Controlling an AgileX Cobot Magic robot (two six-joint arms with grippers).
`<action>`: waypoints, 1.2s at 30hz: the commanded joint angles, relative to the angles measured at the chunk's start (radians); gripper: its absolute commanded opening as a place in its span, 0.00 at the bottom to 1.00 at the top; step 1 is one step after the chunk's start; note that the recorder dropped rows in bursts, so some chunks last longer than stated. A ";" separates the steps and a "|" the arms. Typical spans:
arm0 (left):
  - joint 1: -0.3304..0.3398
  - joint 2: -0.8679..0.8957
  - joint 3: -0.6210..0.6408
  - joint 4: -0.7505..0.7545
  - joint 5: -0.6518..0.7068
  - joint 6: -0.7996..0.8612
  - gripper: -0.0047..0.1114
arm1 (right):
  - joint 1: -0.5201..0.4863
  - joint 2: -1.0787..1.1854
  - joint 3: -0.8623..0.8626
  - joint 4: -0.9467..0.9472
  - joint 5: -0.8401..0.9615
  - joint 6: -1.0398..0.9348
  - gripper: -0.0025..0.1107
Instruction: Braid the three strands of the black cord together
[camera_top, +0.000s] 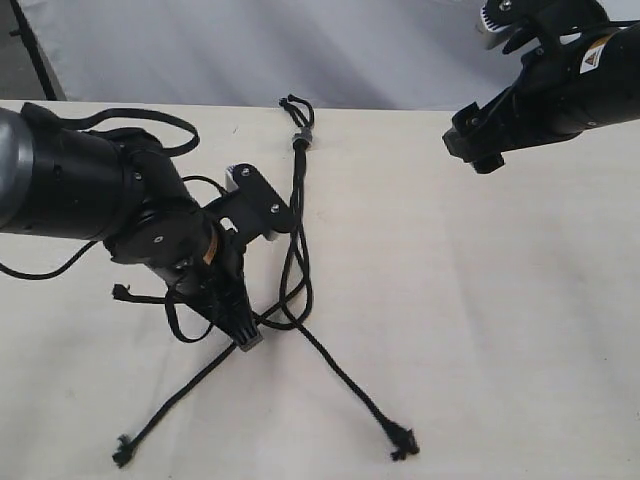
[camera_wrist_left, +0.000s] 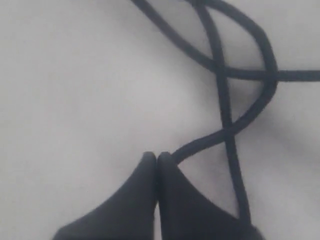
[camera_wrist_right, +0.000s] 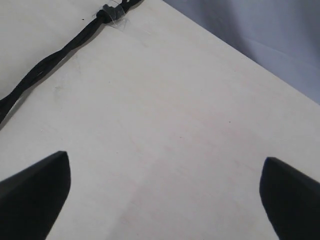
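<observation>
The black cord lies on the pale table, its knot with a grey band (camera_top: 300, 135) and short loops (camera_top: 295, 103) at the far edge. Below the knot the three strands run twisted together, then cross and spread. One strand ends at the front left tip (camera_top: 123, 455), one at the front right tip (camera_top: 403, 443), and one at the left tip (camera_top: 120, 292). My left gripper (camera_top: 248, 340) is down on the front-left strand (camera_wrist_left: 200, 142), shut on it where it vanishes at the fingertips (camera_wrist_left: 170, 165). My right gripper (camera_wrist_right: 165, 200) hangs wide open over bare table at the far right (camera_top: 480, 150), well clear of the cord.
The table's far edge (camera_top: 420, 108) meets a grey backdrop (camera_top: 300, 50). A thick smooth arm cable (camera_top: 150, 120) loops over the left arm. The knot and the twisted part (camera_wrist_right: 50, 62) also show in the right wrist view.
</observation>
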 joint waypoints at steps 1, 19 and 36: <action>0.016 0.043 0.056 0.009 -0.109 0.013 0.04 | -0.006 0.002 -0.001 0.001 -0.006 0.000 0.86; -0.316 0.060 0.052 -0.421 -0.006 0.100 0.04 | -0.006 0.002 -0.001 0.008 -0.010 0.000 0.86; -0.046 -0.265 -0.054 -0.332 0.032 0.050 0.04 | 0.023 0.002 -0.001 0.124 0.064 -0.021 0.86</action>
